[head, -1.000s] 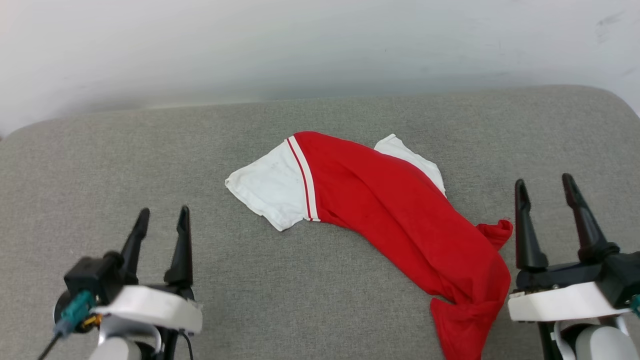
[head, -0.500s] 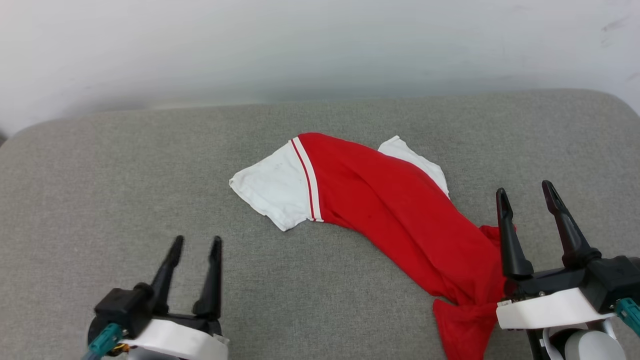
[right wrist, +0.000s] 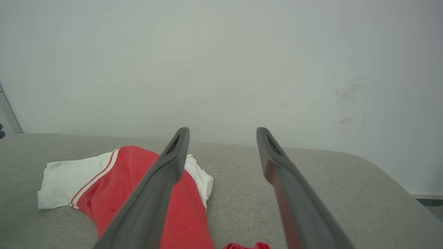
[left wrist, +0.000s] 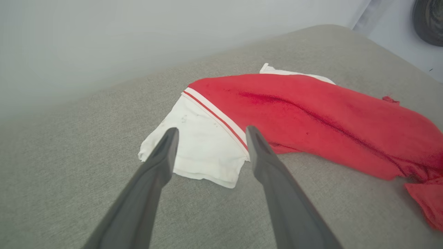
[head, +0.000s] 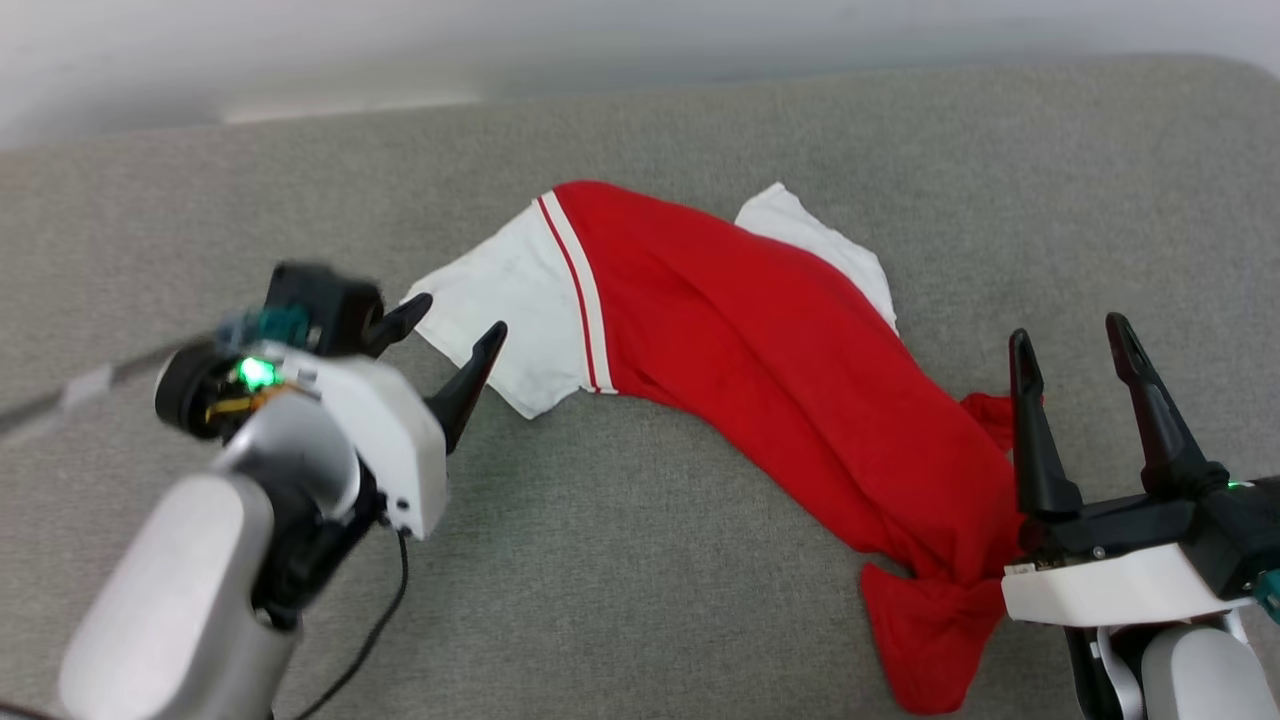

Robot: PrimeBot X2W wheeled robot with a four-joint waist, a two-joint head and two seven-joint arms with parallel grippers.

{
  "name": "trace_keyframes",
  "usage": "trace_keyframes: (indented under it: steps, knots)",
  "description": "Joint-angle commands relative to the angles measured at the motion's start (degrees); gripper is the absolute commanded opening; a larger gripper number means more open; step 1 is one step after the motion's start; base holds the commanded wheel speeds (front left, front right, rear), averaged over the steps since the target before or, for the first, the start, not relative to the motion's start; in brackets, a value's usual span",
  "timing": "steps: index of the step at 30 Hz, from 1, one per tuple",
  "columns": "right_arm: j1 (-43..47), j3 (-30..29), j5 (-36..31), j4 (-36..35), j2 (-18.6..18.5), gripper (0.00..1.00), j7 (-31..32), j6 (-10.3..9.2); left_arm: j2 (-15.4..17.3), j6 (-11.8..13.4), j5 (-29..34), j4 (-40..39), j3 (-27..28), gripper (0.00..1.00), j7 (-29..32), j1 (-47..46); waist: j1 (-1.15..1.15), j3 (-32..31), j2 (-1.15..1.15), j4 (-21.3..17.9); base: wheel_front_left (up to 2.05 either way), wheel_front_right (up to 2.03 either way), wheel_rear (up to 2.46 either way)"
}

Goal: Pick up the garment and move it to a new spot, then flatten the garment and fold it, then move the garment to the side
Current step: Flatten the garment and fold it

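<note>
- Noted red jersey [head: 760, 340] lying crumpled in a long diagonal strip on grey upholstered cushion [head: 640, 560], not lifted.
- Logged left fingers [head: 468, 378] spread wide and empty, tips at the edge of the near white sleeve [head: 505, 300]. Cannot tell whether they touch it.
- In left wrist view, saw that sleeve [left wrist: 204, 152] lying between the two tips, with stripe trim [left wrist: 218, 117] just ahead of the right-hand tip.
- Logged right fingers [head: 1035, 440] spread wide and empty, with bunched red hem end [head: 930, 620] close beside the inner finger. Cannot tell whether they touch.
- Noted second white sleeve [head: 820, 250] ahead of the right fingertips, offset to their inner side, peeking from behind the red body.
</note>
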Motion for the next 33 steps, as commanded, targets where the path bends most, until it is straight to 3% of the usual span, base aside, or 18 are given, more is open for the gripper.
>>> trace_keyframes:
  steps: [1, 4, 10, 15, 20, 21, 22, 26, 33]
  knots:
    - [-0.5, 0.1, 0.2, -0.2, 0.1, 1.00, -0.1, -0.04, 0.0, -0.1, -0.5, 0.2, -0.4, 1.00, 0.9, -0.7, 0.00, 1.7, 0.00, -0.7, 0.00, 0.00, 0.00]
    - [-1.4, 0.3, -0.2, -0.4, 0.1, 1.00, -0.1, -0.04, 2.3, -0.3, -4.0, 2.0, -2.2, 1.00, 11.5, -7.5, 0.00, 3.8, 0.00, -1.3, 0.00, 0.00, 0.00]
    - [-3.4, 0.5, 0.3, -0.7, 0.1, 1.00, -0.1, -0.04, 2.1, -0.3, -11.9, 7.9, -3.8, 1.00, 26.6, -18.0, 0.00, 7.7, 0.00, -3.0, 0.00, 0.00, 0.00]
    - [-4.3, 0.5, 0.9, -0.5, 0.1, 1.00, -0.1, -0.04, 2.4, 0.5, -14.1, 12.3, -6.0, 1.00, 35.4, -20.9, 0.00, 10.1, 0.00, -4.2, 0.00, 0.00, 0.00]
    - [-4.5, 0.4, 1.4, -0.2, 0.1, 1.00, -0.1, -0.04, 3.0, 0.2, -14.0, 14.3, -8.3, 1.00, 37.8, -20.0, 0.00, 10.8, 0.00, -4.6, 0.00, 0.00, 0.00]
    - [-4.6, 0.4, 1.5, -0.1, 0.1, 1.00, -0.1, -0.04, 2.9, 0.4, -14.1, 14.8, -8.4, 0.62, 37.8, -19.5, 0.00, 10.7, 0.00, -4.6, 0.00, 0.00, 0.00]
    - [-4.6, 0.4, 1.4, -0.1, 0.1, 1.00, -0.1, -0.04, 2.9, 0.6, -14.2, 15.3, -8.4, 0.00, 37.7, -19.0, 0.00, 10.6, 0.00, -4.6, 0.00, 0.00, 0.00]
    - [-4.6, -0.1, 0.9, 0.6, 0.1, 1.00, -0.1, -0.04, 3.9, 0.1, -13.4, 15.2, -9.5, 0.00, 35.3, -17.0, 0.00, 8.9, 0.00, -3.5, 0.00, 0.00, 0.00]
    - [-2.9, -1.0, 0.1, 2.3, 0.1, 1.00, -0.1, -0.04, 6.6, 0.1, -15.0, 12.7, -6.3, 0.00, 29.2, -12.0, 0.00, 4.7, 0.00, -0.8, 0.00, 0.00, 0.00]
